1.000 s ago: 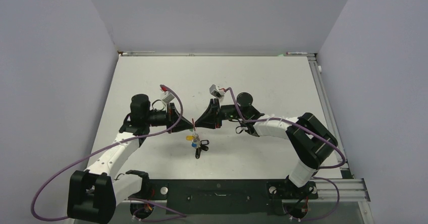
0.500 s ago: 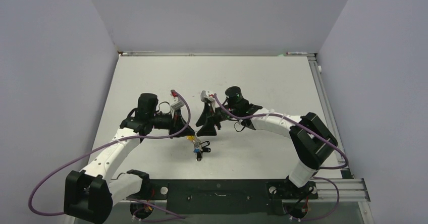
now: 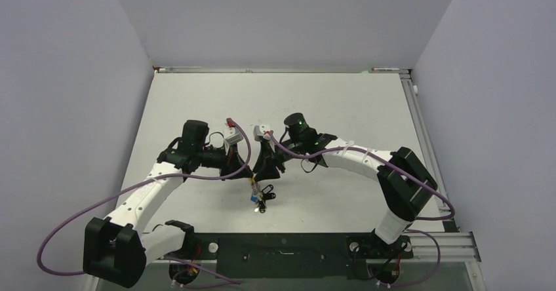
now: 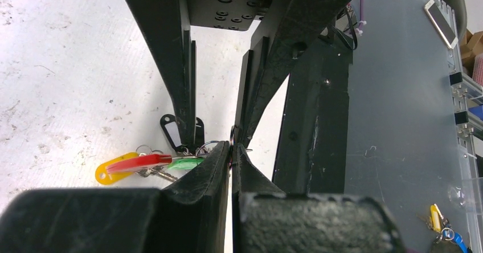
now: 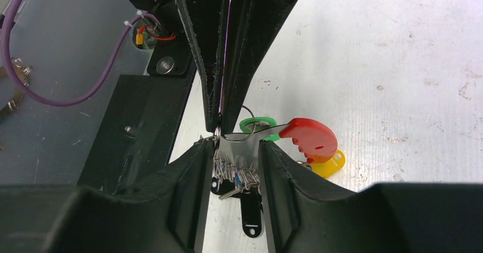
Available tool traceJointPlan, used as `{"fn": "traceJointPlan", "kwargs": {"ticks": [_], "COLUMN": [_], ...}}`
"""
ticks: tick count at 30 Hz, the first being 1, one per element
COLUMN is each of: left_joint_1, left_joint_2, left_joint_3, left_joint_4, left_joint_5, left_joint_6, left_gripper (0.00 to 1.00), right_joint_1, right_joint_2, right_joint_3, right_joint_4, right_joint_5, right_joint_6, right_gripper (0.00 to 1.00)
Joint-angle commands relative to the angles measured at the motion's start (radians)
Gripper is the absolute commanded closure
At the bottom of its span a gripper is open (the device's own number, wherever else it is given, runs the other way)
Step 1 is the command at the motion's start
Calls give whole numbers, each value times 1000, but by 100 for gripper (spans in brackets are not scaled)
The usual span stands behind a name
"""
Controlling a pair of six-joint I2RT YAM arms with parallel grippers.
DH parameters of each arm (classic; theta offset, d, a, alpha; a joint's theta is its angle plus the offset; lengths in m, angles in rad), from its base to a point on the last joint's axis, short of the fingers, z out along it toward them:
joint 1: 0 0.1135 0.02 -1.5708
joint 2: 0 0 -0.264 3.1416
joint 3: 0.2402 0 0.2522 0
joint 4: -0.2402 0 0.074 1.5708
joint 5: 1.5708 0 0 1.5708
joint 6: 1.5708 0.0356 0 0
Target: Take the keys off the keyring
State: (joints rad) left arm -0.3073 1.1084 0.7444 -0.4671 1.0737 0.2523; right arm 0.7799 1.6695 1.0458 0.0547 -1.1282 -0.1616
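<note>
The keyring's grey plate [image 5: 238, 146] with its red arc [image 5: 310, 138] sits between my right gripper's [image 5: 238, 150] fingers, which are closing on it. The keys hang under it: green [image 5: 256, 125], yellow [image 5: 331, 165] and black [image 5: 250, 216] tags on small wire rings [image 5: 236, 176]. My left gripper [image 4: 232, 156] is shut on a thin wire ring at the keyring's edge. In the top view the left gripper [image 3: 239, 166] and right gripper [image 3: 265, 166] meet tip to tip, with the keys [image 3: 257, 194] dangling just above the table. Red [image 4: 139, 162], yellow [image 4: 111, 174], green [image 4: 185, 163] and black [image 4: 171, 133] tags show in the left wrist view.
The white table [image 3: 328, 101] has a black base plate [image 3: 282, 245] along its front edge and an aluminium rail [image 3: 419, 127] on the right. Purple cables [image 3: 98, 209] loop by the left arm. Another small bunch of keys [image 4: 441, 224] lies on the grey surface beyond the table.
Both grippers have shifted toward the front. The keyring and keys moved with them and hang lower, nearer the table.
</note>
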Motion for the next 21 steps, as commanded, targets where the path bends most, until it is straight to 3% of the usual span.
{"fn": "traceJointPlan", "kwargs": {"ticks": [1, 10, 12, 18, 21], "left_joint_1": [-10, -21, -21, -22, -11], "left_joint_2": [12, 32, 32, 44, 49], "left_joint_3": [54, 73, 72, 72, 81], "left_joint_4": [-5, -10, -8, -3, -1], "left_joint_5": [-4, -11, -13, -26, -27], "left_joint_6": [35, 41, 42, 39, 37], "left_gripper": [100, 100, 100, 100, 100], "right_joint_1": [8, 13, 13, 13, 10], "right_joint_2": [-46, -44, -44, -46, -50], "right_joint_3": [48, 79, 79, 76, 78], "right_joint_4": [-19, -52, -52, -79, -74], "right_joint_5": [-33, -30, -24, -13, -12], "right_joint_6": [-59, -70, -73, -88, -75], "right_gripper": [66, 62, 66, 94, 95]}}
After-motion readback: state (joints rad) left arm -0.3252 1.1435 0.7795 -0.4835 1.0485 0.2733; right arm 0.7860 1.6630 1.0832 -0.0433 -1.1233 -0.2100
